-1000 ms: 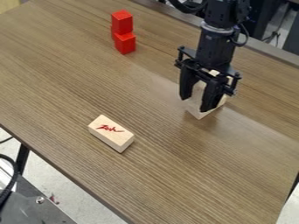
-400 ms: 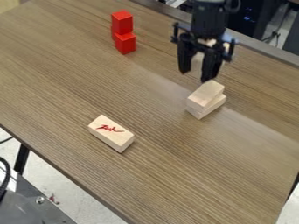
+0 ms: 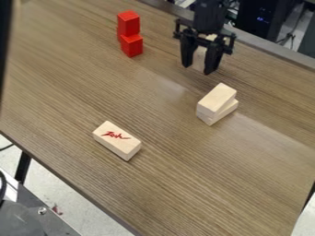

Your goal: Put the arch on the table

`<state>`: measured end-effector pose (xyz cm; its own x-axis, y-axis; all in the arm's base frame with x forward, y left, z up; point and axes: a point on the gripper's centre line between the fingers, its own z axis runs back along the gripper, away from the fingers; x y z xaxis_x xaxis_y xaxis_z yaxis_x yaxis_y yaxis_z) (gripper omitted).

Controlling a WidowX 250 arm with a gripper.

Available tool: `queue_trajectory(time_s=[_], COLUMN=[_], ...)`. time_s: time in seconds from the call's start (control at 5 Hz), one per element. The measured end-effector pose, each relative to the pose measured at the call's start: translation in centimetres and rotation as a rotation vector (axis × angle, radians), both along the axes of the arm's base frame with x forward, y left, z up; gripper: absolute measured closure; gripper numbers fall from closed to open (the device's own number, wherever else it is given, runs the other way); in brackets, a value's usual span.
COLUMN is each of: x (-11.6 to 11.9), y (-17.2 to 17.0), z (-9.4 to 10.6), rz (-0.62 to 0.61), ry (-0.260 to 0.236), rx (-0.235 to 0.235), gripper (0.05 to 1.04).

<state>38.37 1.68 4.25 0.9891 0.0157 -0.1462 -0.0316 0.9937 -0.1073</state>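
Pincer: The black pincer (image 3: 197, 69) hangs down over the far part of the desk (image 3: 160, 184), near the top of the view. It is to the right of the red blocks and past the two stacked plain blocks. Its two fingers point down and seem to be closed around the arch.
Arch: The pale wooden arch (image 3: 199, 54) is between the two fingers. It is held up, apart from the stacked blocks.
Arm: The black arm (image 3: 210, 14) comes in from the top edge.
Plain blocks: Two pale wooden blocks make a small pile on the desk, right of the middle. The top block (image 3: 218, 97) lies flat on the bottom block (image 3: 226, 112). It is turned a little, so the two do not line up, and a bit of the bottom one pokes out.
Block with red marks: One more pale wooden block (image 3: 113, 138) lies flat on the desk, nearer the front and to the left of the pile. It has red squiggles on its top. It is well apart from the other blocks.
Red blocks: A red cube (image 3: 128, 22) sits on top of another red cube (image 3: 131, 45), far back on the left side.
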Motion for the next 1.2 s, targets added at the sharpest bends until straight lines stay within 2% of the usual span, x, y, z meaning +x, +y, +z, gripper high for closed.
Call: queue_trajectory(time_s=[0.2, 0.4, 0.6, 1.0, 1.2], x=[1.0, 1.5, 1.6, 1.3, 0.9], y=[0.6, 1.1, 1.4, 2.2, 2.6], z=[-0.6, -1.3, -1.3, -1.6, -1.6], rz=[0.025, 0.04, 0.029, -0.053, -0.106], ry=[-0.005, 0.013, 0.004, -0.01, 0.008], rx=[0.02, 0.028, 0.046, 0.08, 0.083], gripper=[0.499, 0.498, 0.498, 0.498, 0.428])
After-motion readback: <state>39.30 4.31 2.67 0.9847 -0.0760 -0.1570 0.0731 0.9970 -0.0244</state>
